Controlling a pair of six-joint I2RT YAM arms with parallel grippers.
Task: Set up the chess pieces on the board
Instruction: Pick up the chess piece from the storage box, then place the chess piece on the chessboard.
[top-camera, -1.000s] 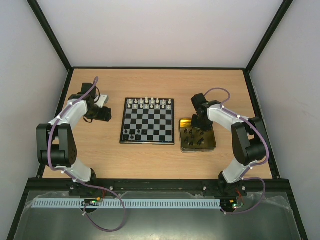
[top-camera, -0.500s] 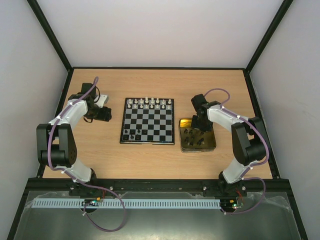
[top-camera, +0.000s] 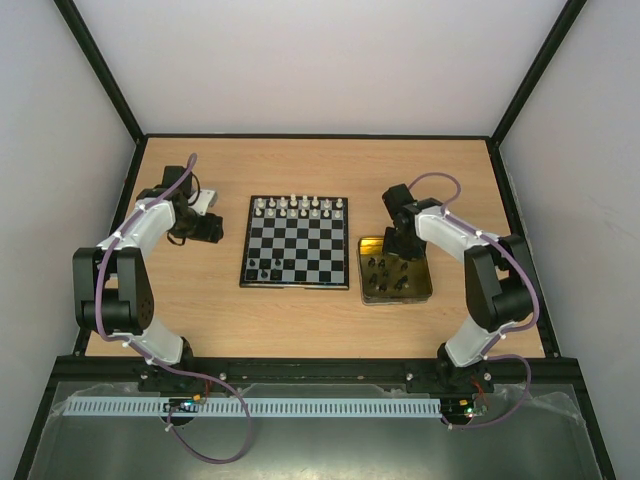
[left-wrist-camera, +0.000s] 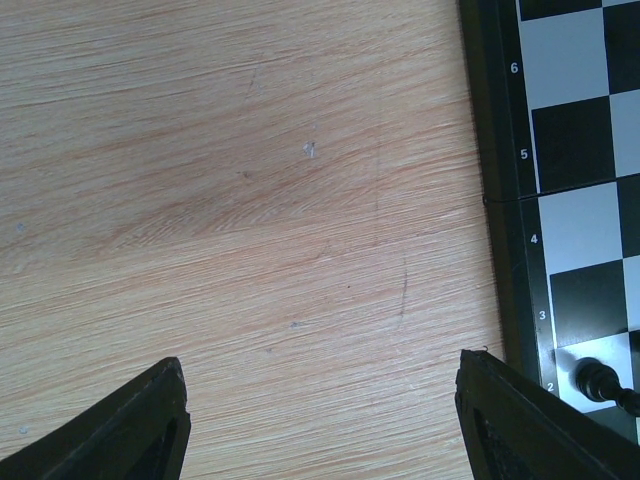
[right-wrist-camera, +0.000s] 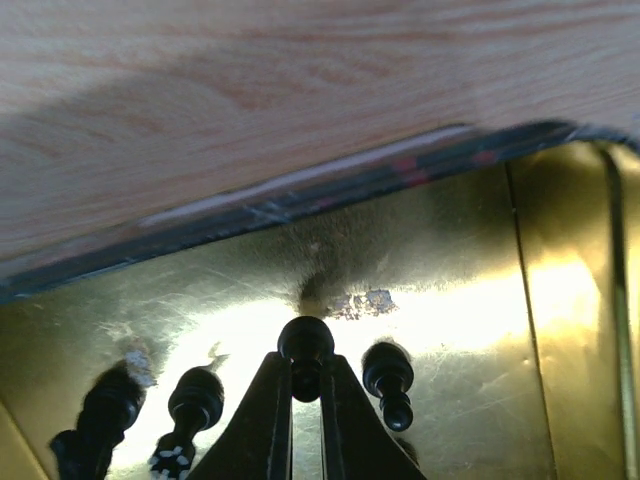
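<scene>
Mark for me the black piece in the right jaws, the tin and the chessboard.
black piece (right-wrist-camera: 305, 342): right wrist view, on its round head.
tin (right-wrist-camera: 460, 290): right wrist view, on the bare gold floor.
chessboard (top-camera: 297, 250): top external view, on the bare middle squares.

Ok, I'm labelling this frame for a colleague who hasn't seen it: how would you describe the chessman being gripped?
Right of the board lies a gold-lined metal tin of loose black chessmen. Look near its far rim for a round-headed black piece. Unlike the rest, which lie free, it is pinched between the shut fingers of the right end effector.
</scene>
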